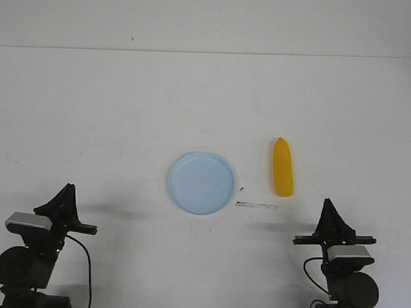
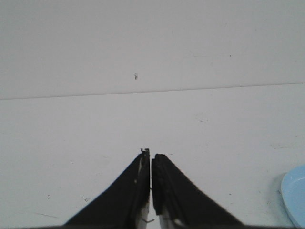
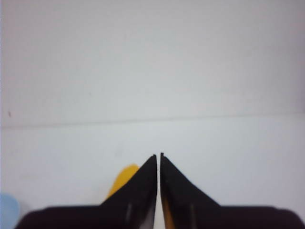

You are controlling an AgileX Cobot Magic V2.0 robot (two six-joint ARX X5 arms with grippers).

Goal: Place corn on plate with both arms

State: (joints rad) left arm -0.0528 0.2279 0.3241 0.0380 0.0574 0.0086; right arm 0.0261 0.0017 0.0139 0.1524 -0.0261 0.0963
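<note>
The yellow-orange corn (image 1: 283, 167) lies on the white table, right of the pale blue plate (image 1: 201, 182), its pointed end facing away from me. A gap of bare table separates the two. My left gripper (image 1: 69, 187) sits low at the near left, shut with nothing between its fingers (image 2: 151, 153). My right gripper (image 1: 327, 201) rests at the near right, just in front of the corn, also shut and holding nothing (image 3: 158, 155). In the right wrist view the corn (image 3: 125, 179) peeks out behind one finger. The plate's rim (image 2: 294, 195) shows at the edge of the left wrist view.
A thin pale strip (image 1: 256, 206) lies on the table between the plate and the right gripper, with a tiny dark speck (image 1: 241, 189) beside it. The table's far edge (image 1: 196, 53) meets a white wall.
</note>
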